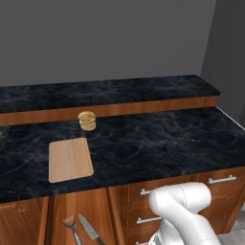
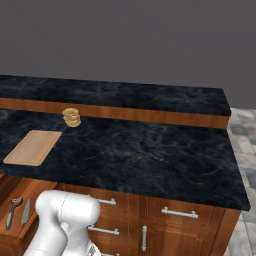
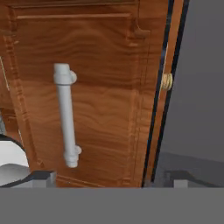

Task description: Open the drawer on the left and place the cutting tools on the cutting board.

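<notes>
brown wood drawer (image 1: 79,215) pulled open at lower left of the left base view, dark-handled peeler (image 1: 72,227) and silver-bladed knife (image 1: 89,229) side by side inside, light-tan cutting board (image 1: 70,159) flat on counter above, bare.

Taking the cutting board (image 1: 70,160) as landmark: it lies flat on the counter (image 1: 158,143), near the front edge. Behind it and slightly right sits the small round stacked item (image 1: 87,120), apart from it, before the raised back ledge (image 1: 105,91). Below the board's front, the drawer (image 1: 91,210) stands pulled out; inside lie the peeler (image 1: 72,228) and, just right of it, the knife (image 1: 89,229). Right of the drawer are narrower drawers (image 1: 148,206).
</notes>
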